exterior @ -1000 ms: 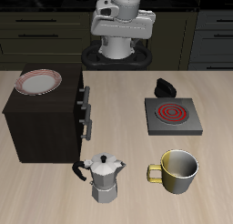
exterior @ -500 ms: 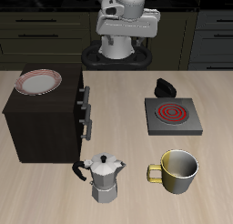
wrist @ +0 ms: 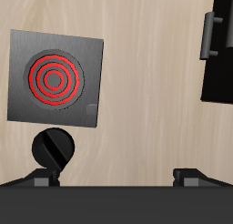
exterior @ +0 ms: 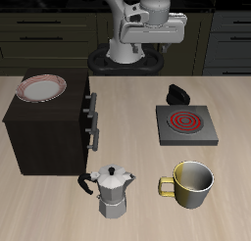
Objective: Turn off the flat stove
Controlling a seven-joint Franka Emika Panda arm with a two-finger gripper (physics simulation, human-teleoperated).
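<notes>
Stove slab: flat stove (exterior: 183,123) lies on table (exterior: 137,108) behind yellow mug (exterior: 191,183), coil glowing red, so not yet off. Likely rigid, heavy, stays put; leave slab alone. Small black knob (wrist: 52,148) probably stiff, slippery: pinch rim, twist. Gripper (exterior: 147,24) high near base, well apart from stove; fingers spread, holding nothing.

Wooden desk (exterior: 137,201) carries flat stove (exterior: 184,124), dark box (exterior: 47,132), moka pot (exterior: 115,192), yellow mug (exterior: 191,184), black knob (exterior: 177,92).
</notes>
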